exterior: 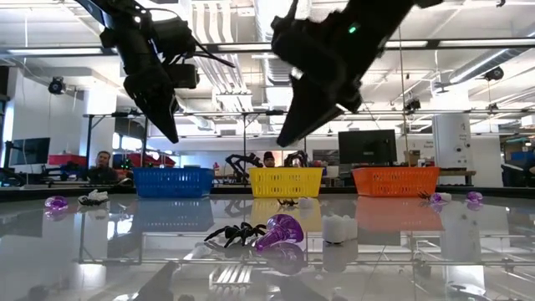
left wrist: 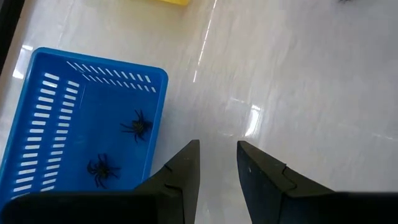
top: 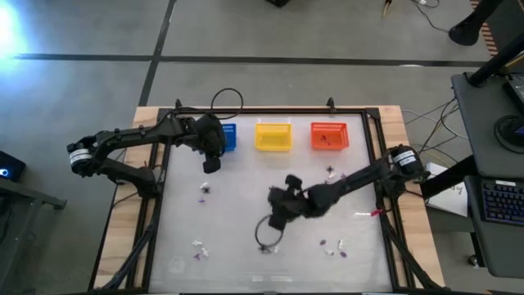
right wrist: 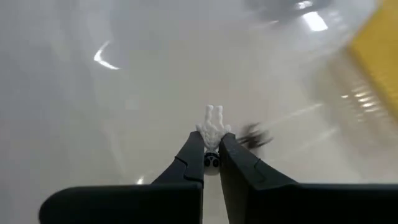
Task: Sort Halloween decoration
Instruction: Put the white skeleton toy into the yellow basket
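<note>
The Halloween decoration is a scatter of tiny pieces on the white tabletop. A black spider [exterior: 234, 233], a purple piece [exterior: 280, 232] and a whitish piece [exterior: 338, 227] lie near the front. My right gripper [right wrist: 212, 138] hangs over the table's middle [top: 275, 220], shut on a whitish piece [right wrist: 213, 126]. My left gripper [left wrist: 217, 144] stands open above the table, just beside the blue basket [left wrist: 81, 118]. Two black spiders [left wrist: 138, 126] lie in that basket. My right gripper pinches the whitish piece by its near end [right wrist: 212, 142] between its two fingertips. The rest of the piece sticks out past the tips. The fingers slant downward, and the piece is lifted clear of the table.
A blue basket [top: 227, 137], a yellow basket [top: 273, 136] and an orange basket [top: 329, 135] stand in a row at the far edge. More small pieces lie at the left [top: 205, 189], front left [top: 198, 247], front right [top: 332, 246] and below the orange basket [top: 331, 172].
</note>
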Controlling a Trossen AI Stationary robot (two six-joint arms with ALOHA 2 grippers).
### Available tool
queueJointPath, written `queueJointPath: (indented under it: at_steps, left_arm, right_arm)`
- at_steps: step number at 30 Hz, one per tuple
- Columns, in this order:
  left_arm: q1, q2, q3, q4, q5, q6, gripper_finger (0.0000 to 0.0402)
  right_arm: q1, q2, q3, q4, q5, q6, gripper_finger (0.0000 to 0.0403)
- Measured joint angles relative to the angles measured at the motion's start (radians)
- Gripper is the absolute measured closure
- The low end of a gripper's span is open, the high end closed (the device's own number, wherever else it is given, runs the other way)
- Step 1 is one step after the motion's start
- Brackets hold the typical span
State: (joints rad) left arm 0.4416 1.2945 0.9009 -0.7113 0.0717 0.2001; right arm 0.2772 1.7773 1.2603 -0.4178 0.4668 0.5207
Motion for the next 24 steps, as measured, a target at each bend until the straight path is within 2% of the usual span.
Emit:
queueJointPath:
  at_steps: [16,24]
  left_arm:
    - [-0.013,0.0,0.0,-0.025,0.0,-0.018,0.0312]
    - [-0.024,0.0,0.0,-0.025,0.0,-0.018,0.0312]
  right_arm:
    - [-0.34,-0.03,0.008,0.003,-0.006,-0.207,0.039]
    - [-0.501,-0.048,0.008,0.003,-0.142,-0.277,0.039]
